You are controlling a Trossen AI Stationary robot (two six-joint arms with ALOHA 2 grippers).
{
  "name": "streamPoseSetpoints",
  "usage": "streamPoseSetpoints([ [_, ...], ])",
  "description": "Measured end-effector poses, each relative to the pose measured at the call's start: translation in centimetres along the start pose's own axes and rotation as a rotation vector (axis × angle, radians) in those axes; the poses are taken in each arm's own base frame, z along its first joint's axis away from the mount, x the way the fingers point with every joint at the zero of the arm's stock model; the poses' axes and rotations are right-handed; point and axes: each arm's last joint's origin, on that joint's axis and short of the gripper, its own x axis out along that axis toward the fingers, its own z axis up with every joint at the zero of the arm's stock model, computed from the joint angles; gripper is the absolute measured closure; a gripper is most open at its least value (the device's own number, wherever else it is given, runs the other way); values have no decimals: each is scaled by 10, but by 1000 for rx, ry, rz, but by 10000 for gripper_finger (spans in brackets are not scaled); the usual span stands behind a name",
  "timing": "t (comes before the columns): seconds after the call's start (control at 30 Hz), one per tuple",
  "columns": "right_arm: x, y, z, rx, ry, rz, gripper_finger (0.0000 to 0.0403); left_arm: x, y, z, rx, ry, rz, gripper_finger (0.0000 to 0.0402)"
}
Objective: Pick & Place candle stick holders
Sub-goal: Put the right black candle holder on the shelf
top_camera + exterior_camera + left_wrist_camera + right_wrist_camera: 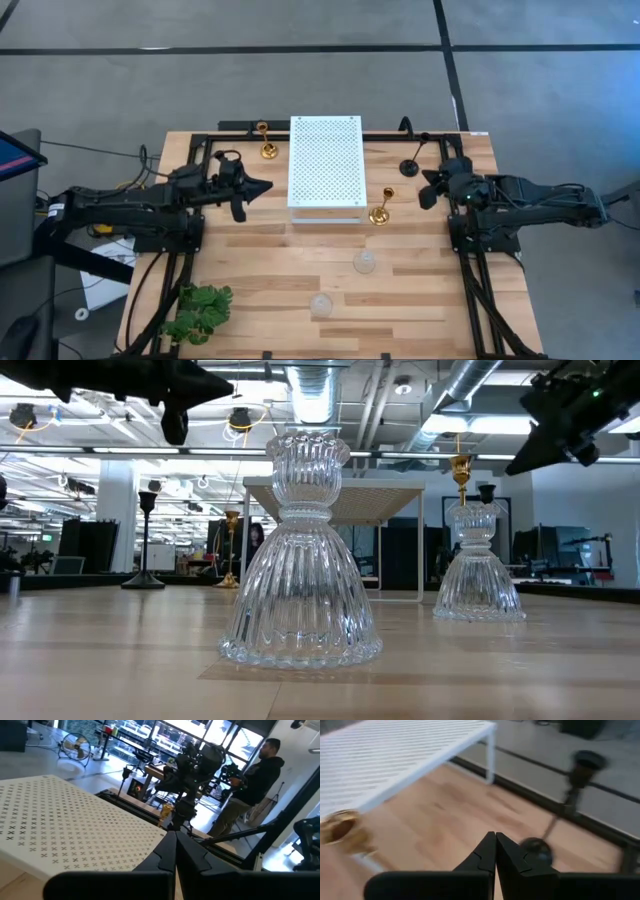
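Two clear glass holders (pixel 365 262) (pixel 321 303) stand on their wide bases near the table's front; they also show in the low view (pixel 300 560) (pixel 478 575). One gold holder (pixel 267 150) stands at the white board's far left corner. The other gold holder (pixel 380 212) stands at its near right corner. A black holder (pixel 410 165) stands on its round base right of the board, and another (pixel 405 125) is left of the board, by my left gripper. My left gripper (pixel 262 186) is shut and empty, left of the board. My right gripper (pixel 425 195) is shut and empty, to the right of the gold and black holders.
The white perforated board (pixel 325 160) stands raised on legs in the table's middle. A green leafy plant (pixel 198 310) lies at the near left corner. A black frame runs along the table's far edge. A person (pixel 250 785) stands in the room beyond the table.
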Motion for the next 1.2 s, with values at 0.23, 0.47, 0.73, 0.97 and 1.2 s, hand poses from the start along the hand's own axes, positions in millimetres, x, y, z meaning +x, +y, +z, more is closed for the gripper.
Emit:
streamPoseSetpoints([
  [0.23, 1, -4, 2, 15, -9, -26, 403, 0, -1, 0, -2, 2, -7, 398],
  [0.47, 19, -2, -5, 27, 83, 107, 403, 0, -1, 0, -1, 3, -7, 398],
  [0.73, 45, -17, -20, 69, 171, 65, 403, 0, -1, 0, 0, 4, -6, 398],
  [0.97, 59, -37, -26, 138, 182, 37, 403, 0, -1, -1, -1, 4, -6, 398],
  [1.2, 61, -46, -24, 177, 157, -21, 401, 0, -1, -1, -3, 4, -6, 398],
])
